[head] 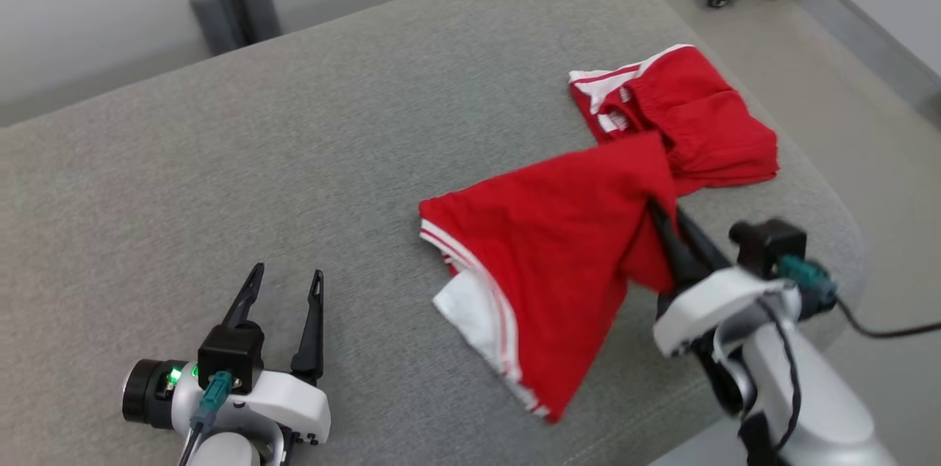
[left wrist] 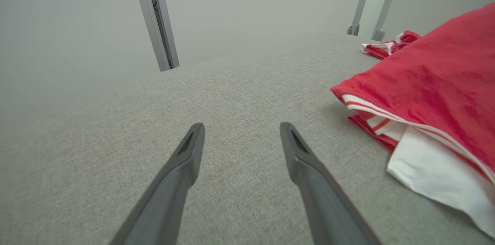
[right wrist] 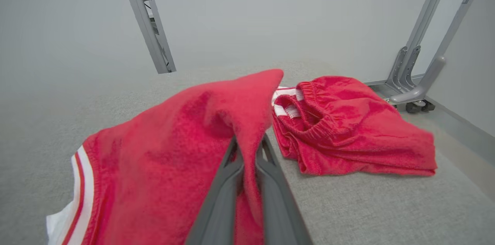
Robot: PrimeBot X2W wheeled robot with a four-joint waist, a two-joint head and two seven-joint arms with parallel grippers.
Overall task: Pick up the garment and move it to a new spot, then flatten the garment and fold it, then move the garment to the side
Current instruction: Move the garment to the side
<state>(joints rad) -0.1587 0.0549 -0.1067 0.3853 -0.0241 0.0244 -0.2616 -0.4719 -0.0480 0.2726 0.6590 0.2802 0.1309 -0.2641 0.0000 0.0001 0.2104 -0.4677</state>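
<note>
Red fabric with white stripes, the garment (head: 559, 253), lies on the right half of the grey padded surface (head: 294, 120). A separate folded red garment lies at the far right, close to the edge of the surface. The held garment spreads toward the near side, where a white panel (head: 467, 312) shows under the striped hem.

The right gripper (right wrist: 249, 142) has its two fingers closed on a fold at the right end of the cloth. In the right wrist view the fold sits between the fingers and the cloth rises to a peak above them, so this part is lifted while the left part stays low, near the surface. The left gripper (head: 287, 273) is at the near left, well apart from the garment, with its fingers spread and nothing between them. It is low over the surface, and I cannot tell whether it touches.

I judge that the last step is in hand: moving the folded garment to the side. The next move calls for a higher lift, and then a carry to the right, toward the edge of the surface. The pinch holds only one fold, so the cloth may slip, and the left end may drag on the surface.
</note>
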